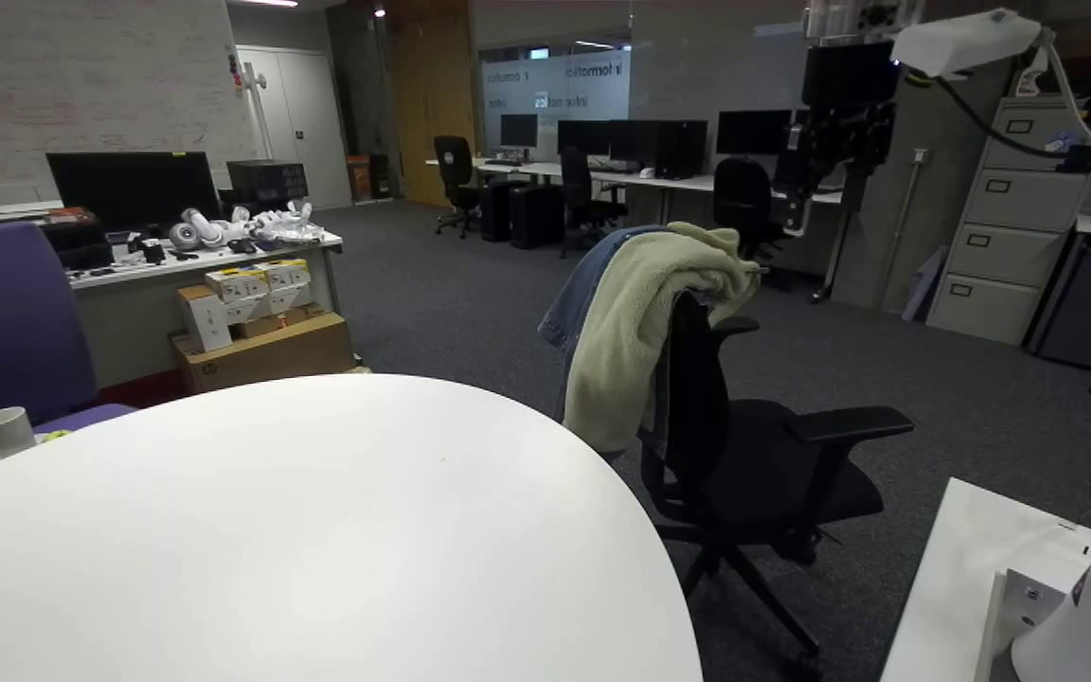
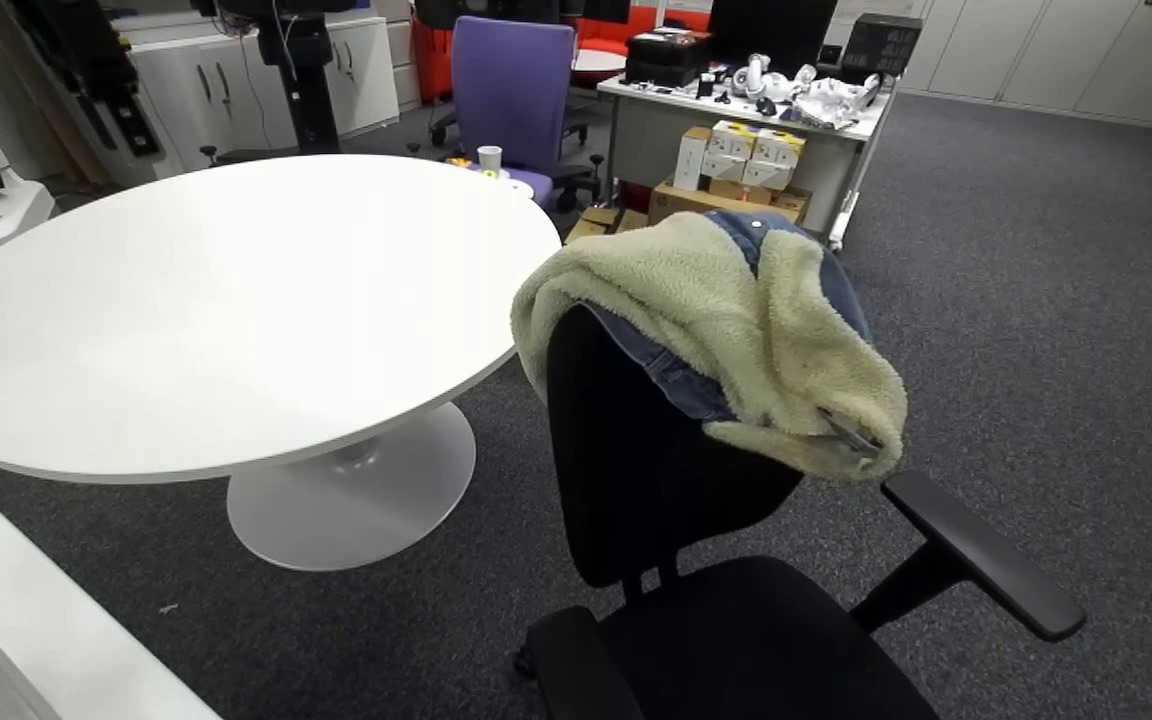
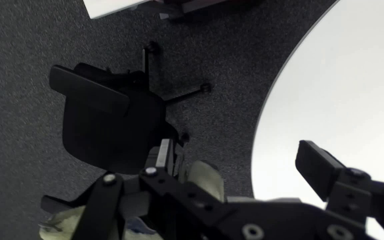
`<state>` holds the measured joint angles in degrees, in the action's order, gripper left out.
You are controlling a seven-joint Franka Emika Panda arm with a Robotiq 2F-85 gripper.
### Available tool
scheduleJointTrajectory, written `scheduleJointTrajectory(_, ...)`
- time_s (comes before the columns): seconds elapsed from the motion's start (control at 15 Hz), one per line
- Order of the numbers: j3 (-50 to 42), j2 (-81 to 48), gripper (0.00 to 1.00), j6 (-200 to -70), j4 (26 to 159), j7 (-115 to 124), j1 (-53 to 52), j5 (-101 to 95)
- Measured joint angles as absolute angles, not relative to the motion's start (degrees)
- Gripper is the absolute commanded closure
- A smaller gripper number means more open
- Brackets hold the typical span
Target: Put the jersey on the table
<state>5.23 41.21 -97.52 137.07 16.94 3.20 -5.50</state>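
Observation:
The jersey, blue denim with a cream fleecy lining, hangs over the backrest of a black office chair in both exterior views, jersey [image 1: 621,322], jersey [image 2: 676,270]. Beside that chair stands the round white table [image 1: 318,530], its bare top also filling the right of the wrist view, table [image 3: 322,90]. My gripper [image 1: 825,204] is up in the air, apart from the jersey and above its level in that exterior view. In the wrist view the gripper [image 3: 238,150] is open, its fingers wide apart with nothing held. Cream fleece [image 3: 207,178] shows behind its linkage, mostly hidden.
The black chair [image 2: 636,470] has armrests, such as the armrest [image 1: 849,423], sticking out. A purple chair [image 2: 511,90] with a cup [image 2: 489,158] stands across the table. My base rests on a white stand [image 1: 991,568]. A cluttered desk [image 1: 223,265] and boxes [image 1: 261,346] lie beyond.

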Motion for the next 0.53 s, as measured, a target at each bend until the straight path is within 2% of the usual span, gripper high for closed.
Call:
scheduleJointTrajectory(0.33, -1.37, 39.53, 0.0, -103.17, 138.39, 19.69, 12.23, -9.68)
scheduleJointTrajectory(0.53, -4.2, 37.85, 0.0, -103.99, 138.37, 19.71, 13.61, -9.33)
